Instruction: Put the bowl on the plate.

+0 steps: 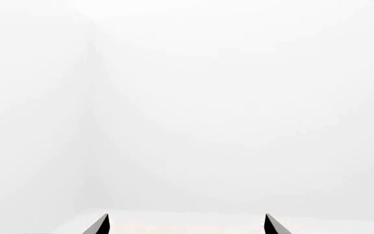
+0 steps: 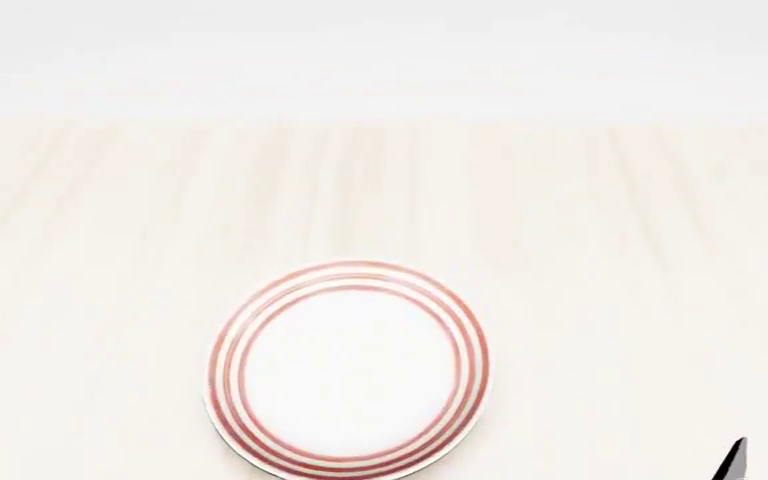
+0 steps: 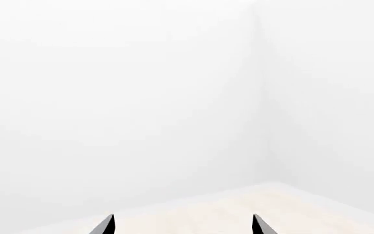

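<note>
A pale, wood-grained worktop (image 2: pixel 598 230) fills most of the head view, its faint streaks running away toward a plain white wall behind it. Both wrist views face that same whiteness: bare walls meeting in a soft vertical corner, with only a thin strip of the light worktop (image 3: pixel 239 214) at the near edge of each picture.

The plate (image 2: pixel 347 368) lies flat on the worktop, close to the robot and a little left of the centre line in the head view. It is shallow, round and white, with three concentric red rings around its rim; its nearest edge is cut off by the picture's border. Its centre is bare.

The bowl does not show in any of the three views, so where it lies cannot be told.

In the left wrist view, the left gripper (image 1: pixel 187 225) shows only as two dark pointed fingers (image 1: pixel 99 225), standing wide apart with nothing between them. The right gripper (image 3: pixel 183 225) looks the same in its own view: two dark fingers (image 3: pixel 105 225) spread well apart, holding nothing, pointing out over the strip of worktop toward the wall corner. In the head view a single dark sliver of that gripper pokes in at the lower right corner, well apart from the plate.
</note>
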